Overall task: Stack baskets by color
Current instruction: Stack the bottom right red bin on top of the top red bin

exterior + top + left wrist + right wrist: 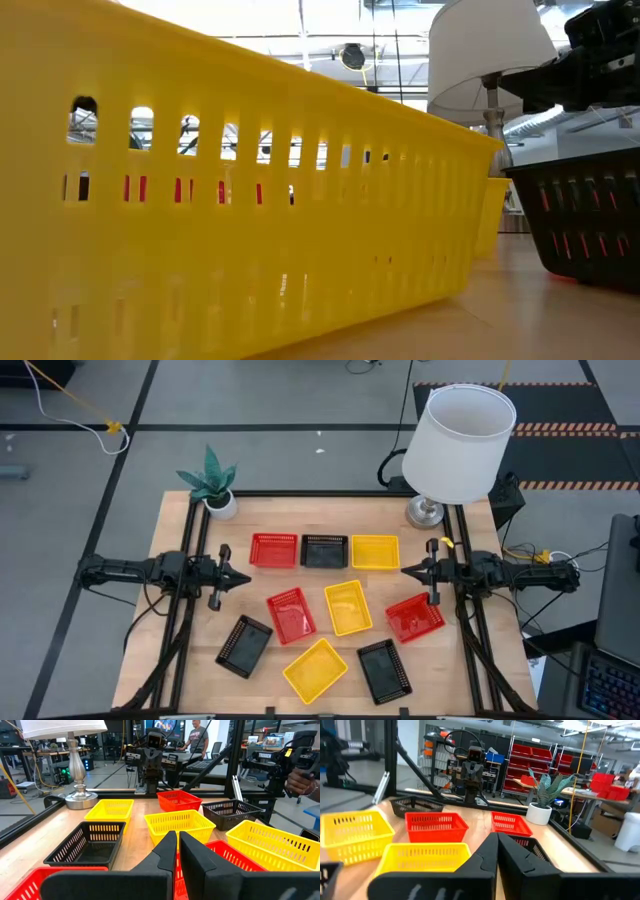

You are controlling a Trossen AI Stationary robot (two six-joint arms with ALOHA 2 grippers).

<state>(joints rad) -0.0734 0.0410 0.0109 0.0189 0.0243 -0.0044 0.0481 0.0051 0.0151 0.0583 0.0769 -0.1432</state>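
So far baskets (348,607) all apart on desk (180,660), none stacked. Left claw (243,576), right claw (408,570) clenched, empty, beside lamp-side row. Risk: clenched claw bumps basket, slides it away.

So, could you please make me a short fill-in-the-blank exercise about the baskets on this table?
1. The row of three baskets nearest the lamp reads red basket, black basket, then a ____ one.
2. No basket is yet ____ inside another.
3. The left hand and right hand each hold ____.
4. The potted plant stands on the ____ arm's side.

Missing words: yellow; stacked; nothing; left
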